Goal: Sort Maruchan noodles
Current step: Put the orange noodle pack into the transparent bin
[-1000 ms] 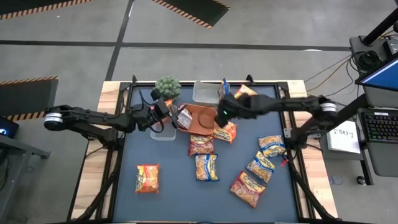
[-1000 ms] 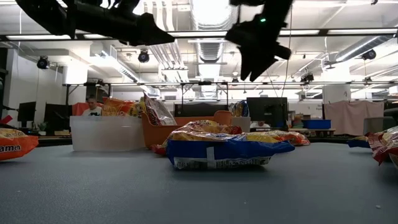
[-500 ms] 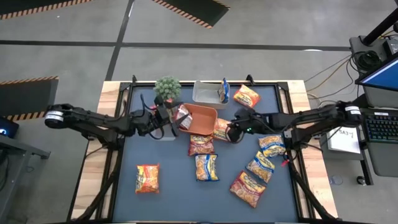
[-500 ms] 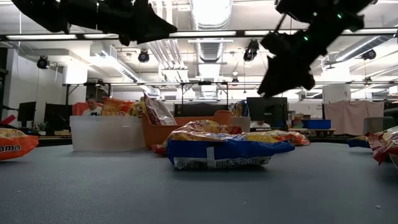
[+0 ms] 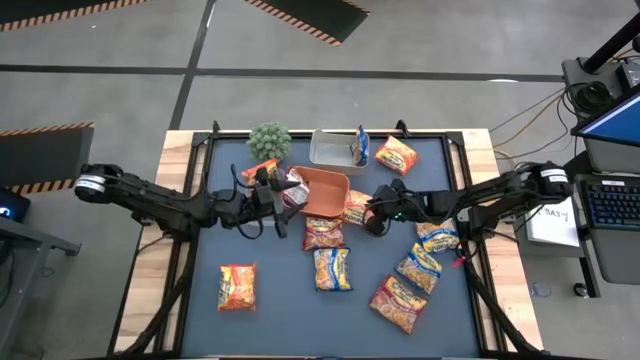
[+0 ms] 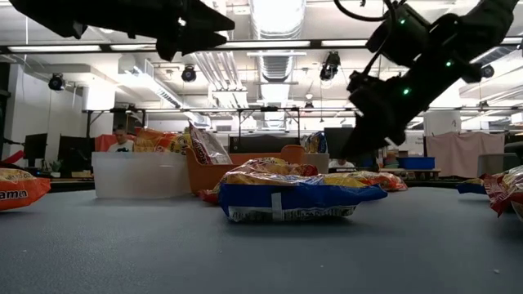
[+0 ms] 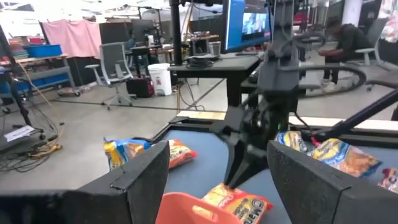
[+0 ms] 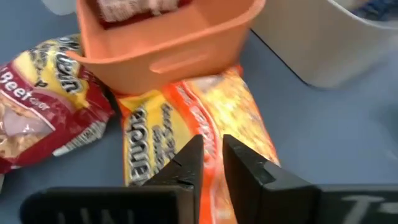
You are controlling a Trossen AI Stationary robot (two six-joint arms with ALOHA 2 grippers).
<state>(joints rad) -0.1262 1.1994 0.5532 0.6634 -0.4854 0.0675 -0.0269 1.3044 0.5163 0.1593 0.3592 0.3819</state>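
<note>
Several Maruchan noodle packets lie flat on the dark mat: red [image 5: 323, 233], blue-and-yellow [image 5: 332, 268] and orange [image 5: 237, 286]. An orange packet [image 8: 205, 118] lies beside the orange tray [image 5: 325, 200], with its far end under the tray's wall. My right gripper [image 8: 212, 152] slants down over this packet, its fingers nearly together. My left gripper [image 7: 217, 180] hangs open and level at the tray's left side [image 5: 278, 198], with nothing between its fingers. A reddish packet [image 5: 293, 187] lies in the tray. My right gripper comes at the orange packet's middle [image 8: 214, 127] slanting down from the table's right side. I cannot tell whether its fingertips [image 8: 193, 155] touch the wrapper, because the fingers cover that spot.
A clear tub [image 5: 335, 152] at the far edge holds a blue packet [image 5: 361, 148], and an orange packet [image 5: 397, 155] lies beside it. A small plant [image 5: 270, 140] stands at the far left. Another clear tub [image 6: 139, 175] sits left of the tray. More packets [image 5: 418, 265] lie at the right.
My right gripper has come down from above the tray toward the table's near right, tipping downward, and now stands low over the orange packet beside the tray. My left gripper has swung toward the near edge and the tray and has rolled a little. It stays open.
</note>
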